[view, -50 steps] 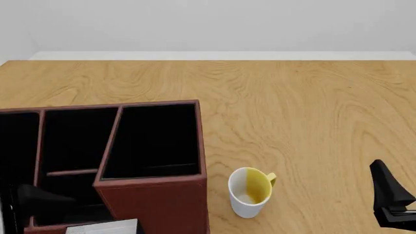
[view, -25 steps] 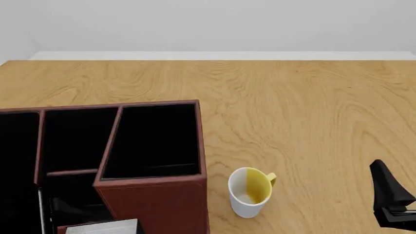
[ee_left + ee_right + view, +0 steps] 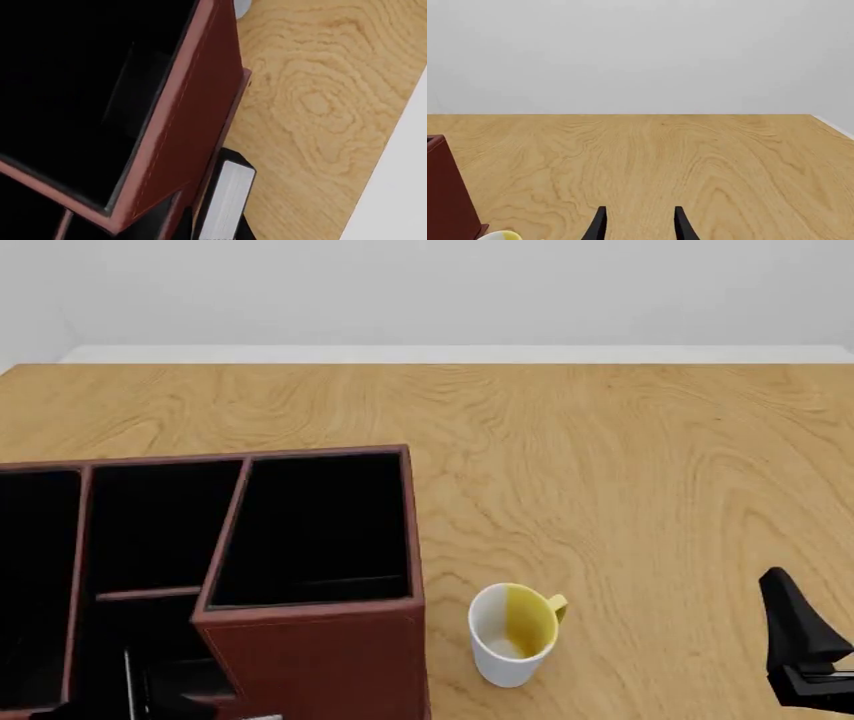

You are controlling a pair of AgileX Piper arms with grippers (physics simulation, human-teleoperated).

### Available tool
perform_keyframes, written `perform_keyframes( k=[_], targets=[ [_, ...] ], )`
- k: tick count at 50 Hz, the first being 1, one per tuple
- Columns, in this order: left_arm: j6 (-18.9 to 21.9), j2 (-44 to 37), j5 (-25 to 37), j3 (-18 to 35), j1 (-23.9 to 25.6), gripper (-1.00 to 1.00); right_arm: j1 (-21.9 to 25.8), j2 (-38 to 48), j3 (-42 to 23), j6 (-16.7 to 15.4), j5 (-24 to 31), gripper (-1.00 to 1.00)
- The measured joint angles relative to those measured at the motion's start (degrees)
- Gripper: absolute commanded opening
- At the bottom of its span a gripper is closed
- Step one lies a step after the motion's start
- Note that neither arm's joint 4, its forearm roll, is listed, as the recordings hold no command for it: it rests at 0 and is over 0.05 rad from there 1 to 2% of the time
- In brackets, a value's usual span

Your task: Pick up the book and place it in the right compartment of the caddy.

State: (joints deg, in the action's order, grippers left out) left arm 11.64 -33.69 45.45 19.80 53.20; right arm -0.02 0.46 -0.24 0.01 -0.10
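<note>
The right gripper [image 3: 637, 226] sits low near the desk's near right corner, fingers level and pointing toward the far edge, the two dark fingertips [image 3: 599, 225] parted with a clear gap between them and nothing in it. From the front only its black body [image 3: 801, 640] shows. The left arm is down at the near left corner (mostly out of sight); its jaws can't be made out.

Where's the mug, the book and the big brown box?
mug [image 3: 511, 635], front view, on its white outer wall.
book [image 3: 227, 200], left wrist view, on its white page edge.
caddy [image 3: 327, 660], front view, on its reddish-brown front wall.
</note>
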Motion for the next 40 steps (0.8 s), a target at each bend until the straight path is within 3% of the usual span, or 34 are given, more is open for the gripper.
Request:
perform_keyframes(
  k=[16, 40],
  targets=[
    [-4.6, 0.0, -0.5, -0.1, 4.4, -1.0, 0.0, 0.0, 0.0, 0.0, 0.0, 1.0],
    [-3.3, 1.4, 5.2, 3.7, 7.8, -1.0, 0.0, 0.0, 0.0, 0.0, 0.0, 1.0]
  ],
)
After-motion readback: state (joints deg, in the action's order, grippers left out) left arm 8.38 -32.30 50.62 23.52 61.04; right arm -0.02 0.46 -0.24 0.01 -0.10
